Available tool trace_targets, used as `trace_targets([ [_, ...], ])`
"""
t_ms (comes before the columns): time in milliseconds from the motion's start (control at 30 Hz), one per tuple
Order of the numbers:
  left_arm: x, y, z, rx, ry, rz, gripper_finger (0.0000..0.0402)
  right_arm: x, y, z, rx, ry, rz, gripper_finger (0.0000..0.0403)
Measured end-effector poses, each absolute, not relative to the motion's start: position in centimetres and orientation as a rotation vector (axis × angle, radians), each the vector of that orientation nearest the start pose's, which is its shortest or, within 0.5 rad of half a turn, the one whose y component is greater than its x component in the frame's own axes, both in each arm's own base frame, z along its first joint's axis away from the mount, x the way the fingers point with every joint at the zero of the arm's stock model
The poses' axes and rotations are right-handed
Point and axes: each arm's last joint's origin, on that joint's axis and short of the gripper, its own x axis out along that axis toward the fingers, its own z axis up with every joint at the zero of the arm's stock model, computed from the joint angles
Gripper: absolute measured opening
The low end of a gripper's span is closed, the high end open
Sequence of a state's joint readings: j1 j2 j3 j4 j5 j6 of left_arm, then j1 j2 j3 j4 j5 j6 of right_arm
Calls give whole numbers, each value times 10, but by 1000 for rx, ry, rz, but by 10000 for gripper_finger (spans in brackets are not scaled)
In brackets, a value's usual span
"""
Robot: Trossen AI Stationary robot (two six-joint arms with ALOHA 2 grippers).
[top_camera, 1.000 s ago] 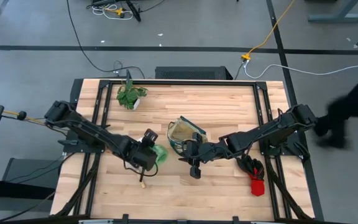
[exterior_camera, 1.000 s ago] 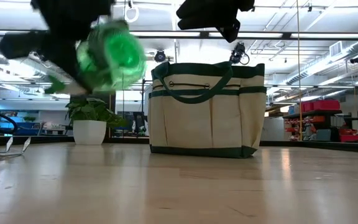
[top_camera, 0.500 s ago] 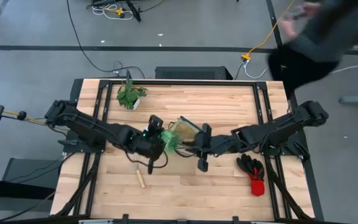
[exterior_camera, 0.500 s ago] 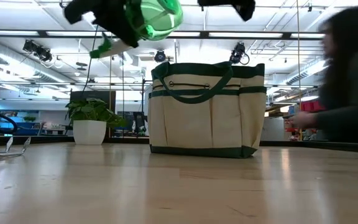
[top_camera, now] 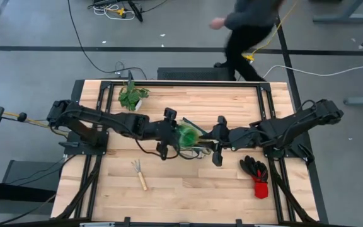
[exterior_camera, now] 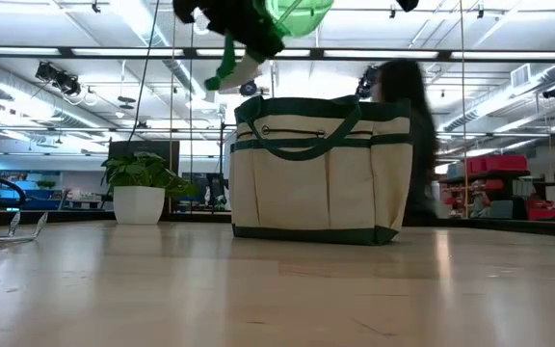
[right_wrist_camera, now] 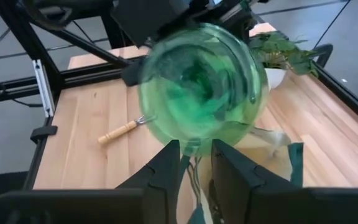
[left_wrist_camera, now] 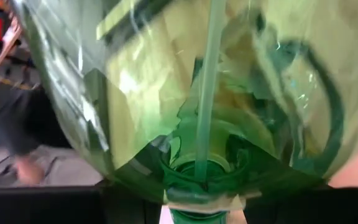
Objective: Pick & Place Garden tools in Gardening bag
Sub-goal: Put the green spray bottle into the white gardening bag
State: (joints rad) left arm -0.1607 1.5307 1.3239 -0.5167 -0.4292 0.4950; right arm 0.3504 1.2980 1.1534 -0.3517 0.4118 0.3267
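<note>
My left gripper (top_camera: 174, 133) is shut on a rounded, clear green spray bottle (top_camera: 186, 135), high over the cream and dark green gardening bag (exterior_camera: 321, 183). The bottle also shows in the low view (exterior_camera: 297, 10) and fills the left wrist view (left_wrist_camera: 191, 93). My right gripper (top_camera: 210, 144) hangs above the bag's right side, facing the bottle's round base (right_wrist_camera: 197, 87); its fingers stand a narrow gap apart (right_wrist_camera: 196, 152) with nothing between them. The wooden-handled rake (top_camera: 140, 174) lies flat on the table. The black-and-red gloves (top_camera: 257, 173) lie near the right edge. I cannot make out the shears. My left gripper holds the green bottle at its neck end (left_wrist_camera: 194, 183); the fingers themselves are hidden by the bottle. It comes slanting down from the table's left. The bottle lies on its side, lifted clear above the bag's mouth, its pale spray head (exterior_camera: 231, 69) hanging below.
A small potted plant (top_camera: 132, 96) stands at the far left of the table. A person (top_camera: 251, 25) walks past beyond the far edge. Bare wood lies along the near edge (top_camera: 194, 195).
My left gripper has carried the green bottle up and toward the table's right and far side, from the near left of the bag to above its mouth. My right gripper has drawn back toward the right edge. The person has walked leftward behind the table.
</note>
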Motion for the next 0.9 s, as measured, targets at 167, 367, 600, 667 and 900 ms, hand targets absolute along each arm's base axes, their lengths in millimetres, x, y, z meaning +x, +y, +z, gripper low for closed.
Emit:
trace_targets([
  [167,337,-34,315,621,685,18,163,268,86,338,127,443,-135,94],
  [367,344,-24,313,573,653,-17,163,266,85,339,111,446,-143,94],
  [600,356,-15,307,542,616,-23,163,258,80,345,97,429,-200,94],
  [667,360,-13,306,549,589,-18,163,259,80,347,109,401,-195,94],
  [900,375,-7,297,545,550,-42,162,262,82,348,123,395,-166,94],
])
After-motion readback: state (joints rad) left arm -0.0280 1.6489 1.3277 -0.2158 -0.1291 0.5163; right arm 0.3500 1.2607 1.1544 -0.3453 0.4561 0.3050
